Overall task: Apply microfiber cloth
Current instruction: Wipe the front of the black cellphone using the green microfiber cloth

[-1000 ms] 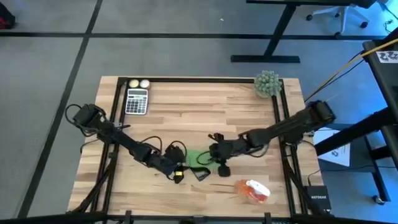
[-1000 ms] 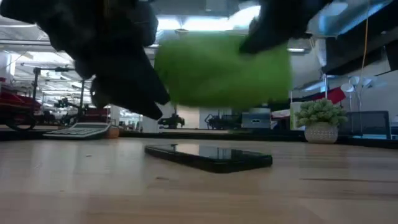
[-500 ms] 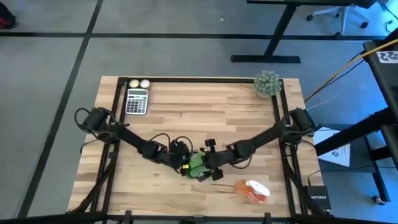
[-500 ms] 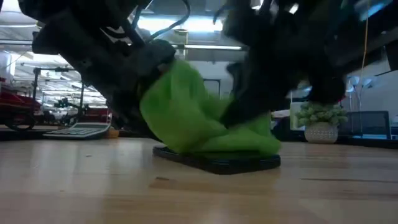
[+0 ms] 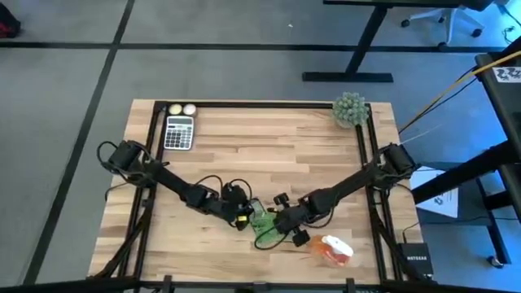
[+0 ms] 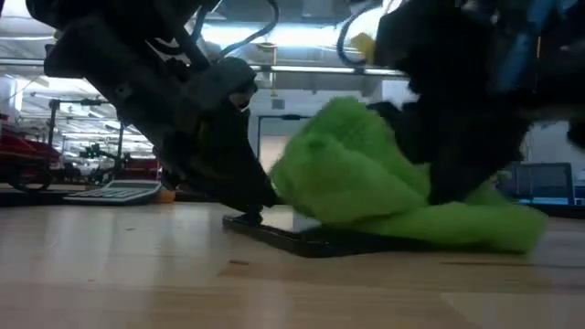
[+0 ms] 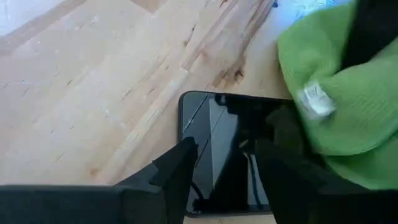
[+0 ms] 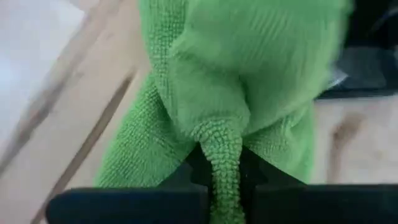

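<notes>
Right gripper pinching microfiber cloth

Your microfiber cloth lies bunched on phone, spilling onto table. Calculator far left corner; plant far right corner.

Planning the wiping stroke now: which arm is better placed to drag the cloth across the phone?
The right. Its gripper is shut on the microfiber cloth lying over the phone; the left gripper only rests open on the phone's edge.
</notes>
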You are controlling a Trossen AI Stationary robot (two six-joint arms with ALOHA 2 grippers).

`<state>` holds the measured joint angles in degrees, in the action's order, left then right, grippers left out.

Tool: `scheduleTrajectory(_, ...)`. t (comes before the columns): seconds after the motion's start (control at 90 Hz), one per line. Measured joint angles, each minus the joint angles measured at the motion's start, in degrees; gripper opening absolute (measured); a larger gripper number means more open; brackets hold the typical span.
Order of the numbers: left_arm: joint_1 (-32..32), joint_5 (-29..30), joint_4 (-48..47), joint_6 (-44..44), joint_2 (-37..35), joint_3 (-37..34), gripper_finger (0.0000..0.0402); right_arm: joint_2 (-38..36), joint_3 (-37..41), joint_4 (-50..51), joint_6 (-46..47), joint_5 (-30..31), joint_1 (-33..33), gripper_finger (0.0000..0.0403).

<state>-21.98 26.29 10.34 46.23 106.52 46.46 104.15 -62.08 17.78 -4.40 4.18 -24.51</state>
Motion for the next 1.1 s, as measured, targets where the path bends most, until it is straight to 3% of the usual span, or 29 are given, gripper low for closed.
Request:
scheduleTrajectory(0.256, 0.0, 0.04, 1.41, -1.72, 0.11, -0.11, 0.0156, 1.93, 1.75, -17.76, 1.16, 2.48, 1.83, 0.0005)
scheduleTrajectory(0.522, -0.07, -0.28, 1.58, -1.92, 0.12, -0.07, 0.0156, 7.02, 1.42, -12.17, 4.45, -2.1, 1.8, 0.0005)
scheduleTrajectory(0.711, -0.09, -0.82, 1.92, -3.0, 0.13, -0.03, 0.0156, 1.91, 1.84, -6.12, 1.48, -5.22, -0.74, 0.0005)
scheduleTrajectory(0.922, -0.09, -0.66, 2.32, -3.18, 0.15, -0.13, 0.0156, -2.37, 0.73, -13.88, -2.73, 4.41, 0.62, 0.0005)
scheduleTrajectory(1.1, -0.07, -0.62, 2.28, -3.21, 0.15, -0.13, 0.0156, 2.35, 0.85, -14.25, 2.39, 0.07, 3.33, 0.0005)
